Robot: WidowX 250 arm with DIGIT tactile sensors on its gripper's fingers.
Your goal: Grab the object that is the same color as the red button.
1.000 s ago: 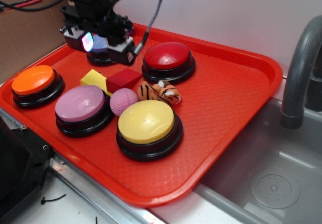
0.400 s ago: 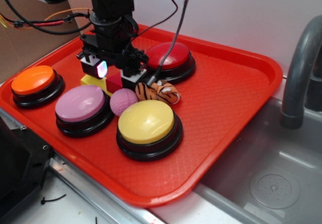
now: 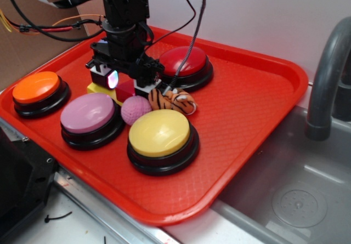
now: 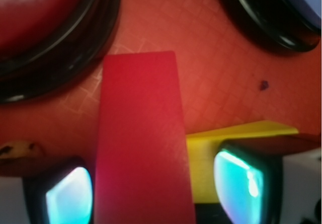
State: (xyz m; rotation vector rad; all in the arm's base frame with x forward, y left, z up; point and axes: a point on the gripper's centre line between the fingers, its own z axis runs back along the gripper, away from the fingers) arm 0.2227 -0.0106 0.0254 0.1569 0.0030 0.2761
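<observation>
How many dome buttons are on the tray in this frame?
4 show in the exterior view: orange button far left, pink button beside it, yellow button at front, red button at back. A fifth, bluish one shows in the wrist view, hidden behind the arm.

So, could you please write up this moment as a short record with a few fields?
target: red block, between the fingers, not clearly clamped
gripper: low over the block, fingers either side
matching colour: red button, behind the block
neighbour: yellow block, against the red block's side
nearby: pink ball, toy tiger
other buttons: orange, pink, yellow
surface: red tray
</observation>
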